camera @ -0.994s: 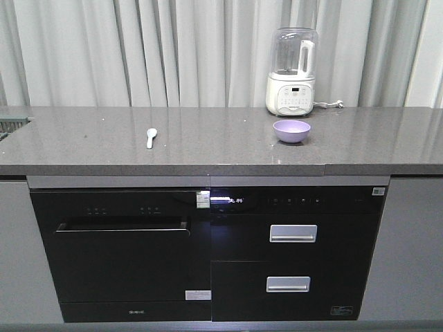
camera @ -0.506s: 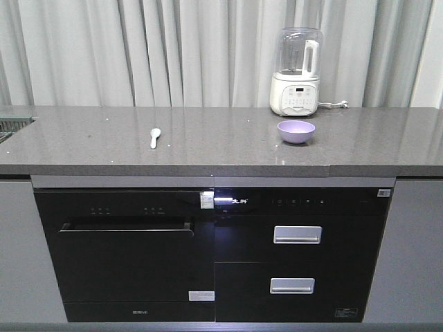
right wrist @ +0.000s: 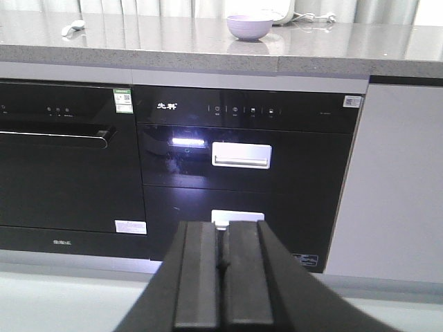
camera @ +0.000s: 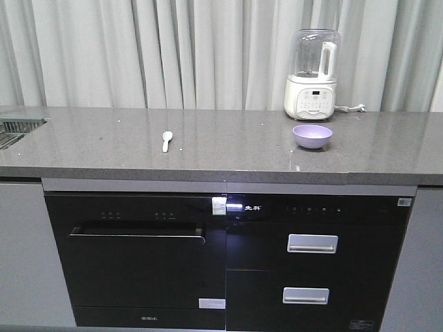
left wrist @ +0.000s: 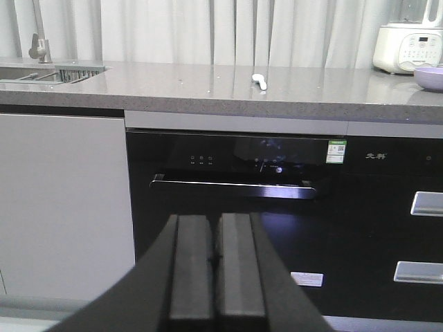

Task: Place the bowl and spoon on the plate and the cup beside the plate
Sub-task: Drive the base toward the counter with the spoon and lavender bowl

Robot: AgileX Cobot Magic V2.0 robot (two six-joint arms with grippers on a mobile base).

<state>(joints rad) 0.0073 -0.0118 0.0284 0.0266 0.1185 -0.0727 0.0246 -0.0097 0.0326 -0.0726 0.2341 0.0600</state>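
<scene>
The lavender bowl sits on the grey counter toward the right, in front of a white appliance; it also shows as the bowl in the right wrist view and at the edge as the bowl in the left wrist view. The pale spoon lies left of centre on the counter, seen too as the spoon and the spoon. My left gripper and right gripper hang low before the cabinet fronts, both shut and holding nothing. Plate and cup are out of view.
A white blender-like appliance with a cord stands at the back right. A sink with a rack is at the far left. Below the counter are a black dishwasher door and drawers with silver handles. Curtains hang behind.
The whole scene has shifted right and slightly down in the front view, so the base and camera have moved leftward relative to the counter. Bowl and spoon keep their places on the counter.
</scene>
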